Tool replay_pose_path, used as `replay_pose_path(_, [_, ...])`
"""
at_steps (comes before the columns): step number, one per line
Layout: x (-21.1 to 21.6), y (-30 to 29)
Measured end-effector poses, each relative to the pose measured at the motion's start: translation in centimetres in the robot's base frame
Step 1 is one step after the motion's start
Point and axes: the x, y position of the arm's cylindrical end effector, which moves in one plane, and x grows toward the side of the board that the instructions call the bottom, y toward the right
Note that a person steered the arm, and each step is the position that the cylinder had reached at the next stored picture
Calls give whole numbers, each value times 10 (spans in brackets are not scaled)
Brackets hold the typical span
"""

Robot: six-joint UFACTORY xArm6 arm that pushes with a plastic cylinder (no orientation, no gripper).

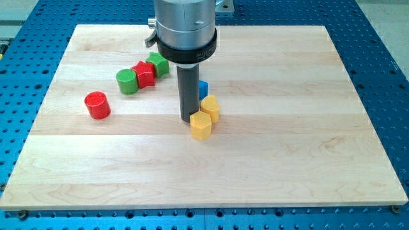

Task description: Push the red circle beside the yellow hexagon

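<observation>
While my tip (187, 119) rests against the left side of the front yellow hexagon (200, 126), the red circle (98, 105) lies well apart toward the view's left — so the push looks not yet begun. There is no claw to open or close, only a bare dark rod. Next, the tip likely must travel round to the circle's far left side and drive it rightward. Blocks appear matte and smooth — a second yellow block (210, 107), a blue block (203, 88) — on the pale wooden board (287, 140)
</observation>
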Motion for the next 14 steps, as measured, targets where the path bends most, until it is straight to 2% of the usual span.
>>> replay_pose_path(2, [-11,-14])
replay_pose_path(4, [-33,-1])
replay_pose_path(7, [-35,7])
replay_pose_path(10, [-31,-162])
replay_pose_path(12, [1,-164])
replay_pose_path(14, [57,-183])
